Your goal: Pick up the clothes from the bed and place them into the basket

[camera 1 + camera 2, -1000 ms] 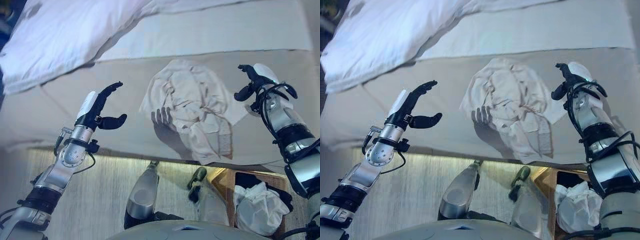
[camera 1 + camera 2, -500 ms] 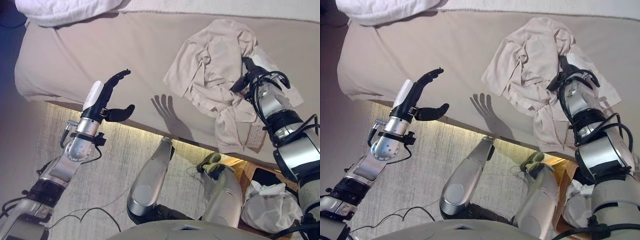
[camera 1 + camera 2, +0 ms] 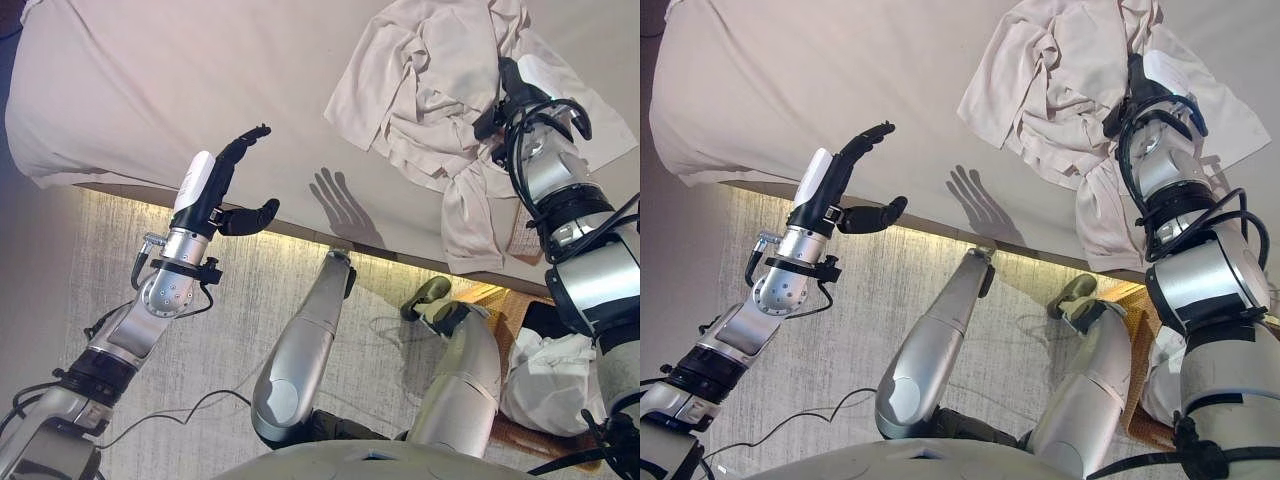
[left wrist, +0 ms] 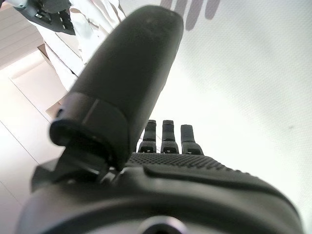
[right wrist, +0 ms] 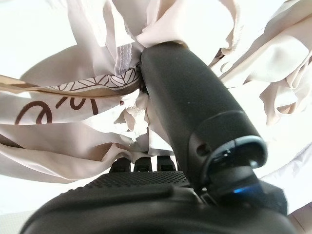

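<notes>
Nearest, at the lower right beside the bed, the basket (image 3: 505, 432) already holds a pale bundle (image 3: 548, 378); it sits well apart from the work still on the mattress.

The left hand (image 3: 226, 186) hangs over the near edge of the bed (image 3: 150, 90), lower than it was a second ago, fingers straight and spread, thumb out, holding nothing (idle for now).

Farther in and to the right is the change. A second ago the right hand (image 3: 508, 92) hovered clear of the cream clothes (image 3: 420, 70), off to their right; half a second ago it had come down to the pile's right edge; now it is pressed into the heap. In its wrist view the thumb (image 5: 195, 97) lies against bunched cloth and the fingertips are in sight, still spread, so they have not yet closed on anything.

The clothes lie crumpled on the right part of the bed, one end draping over the near edge. By my reading the reach is done and the grasp is the step in hand; lift and carry to the basket remain.
</notes>
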